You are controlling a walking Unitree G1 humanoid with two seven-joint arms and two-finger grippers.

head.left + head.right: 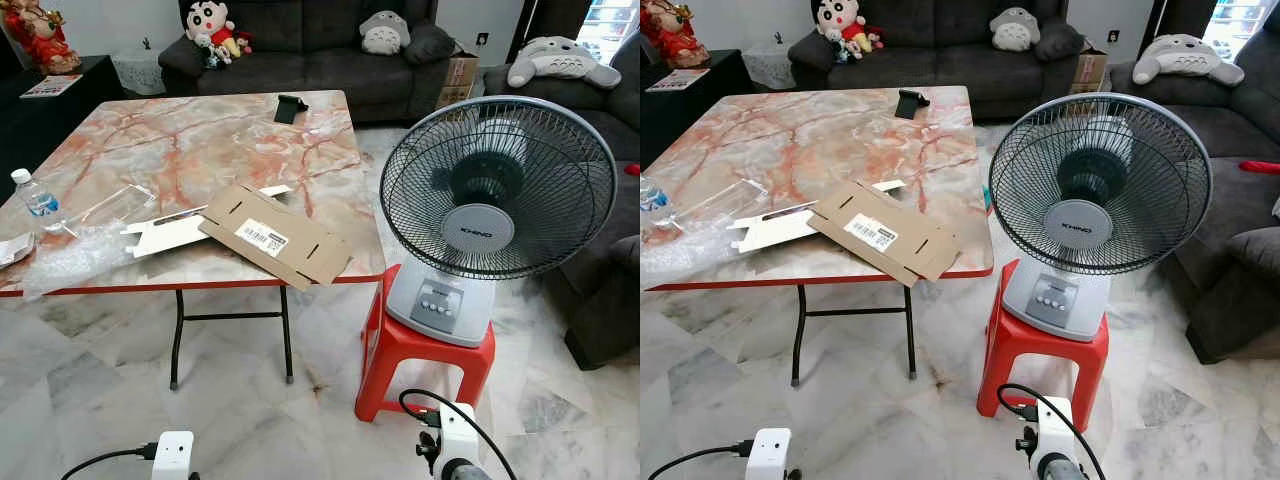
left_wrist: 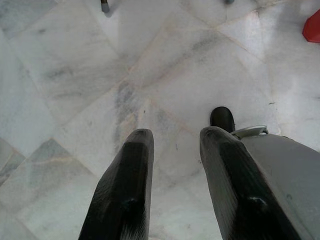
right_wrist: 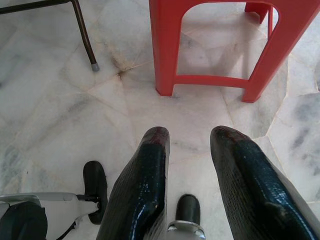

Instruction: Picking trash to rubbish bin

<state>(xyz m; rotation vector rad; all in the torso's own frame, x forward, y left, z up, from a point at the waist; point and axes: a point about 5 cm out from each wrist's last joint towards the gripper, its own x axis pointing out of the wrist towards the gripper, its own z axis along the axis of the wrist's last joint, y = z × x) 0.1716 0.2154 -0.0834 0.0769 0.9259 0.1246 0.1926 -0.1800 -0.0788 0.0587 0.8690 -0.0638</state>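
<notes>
Ahead of both pincers and well above where they hang, the trash lies on the marble table. Going left to right from the left pincer's side: a water bottle at the table's far left edge, crumpled clear plastic wrap beside it, a white card sheet, then a flattened brown cardboard box that overhangs the near edge, with a small dark object far back on the table. Further right, nearer the right pincer, a table fan stands on a red stool. The left pincer points down at bare marble floor with its two black fingers parted and nothing between them; the right pincer hangs the same way, fingers apart and empty, with the stool's legs just ahead of it. My judgement is that the step in hand is the approach: the robot stands back from the table, so it should step closer before lifting an arm. The cardboard looks the easiest first pick, since its overhanging corner gives the fingers an edge to close on, whereas the plastic wrap is limp and likely to slip. Keeping the right arm clear of the fan and stool seems wise. As for containers, I can make out no bin here, and whether the bottle holds water is too small to tell.
</notes>
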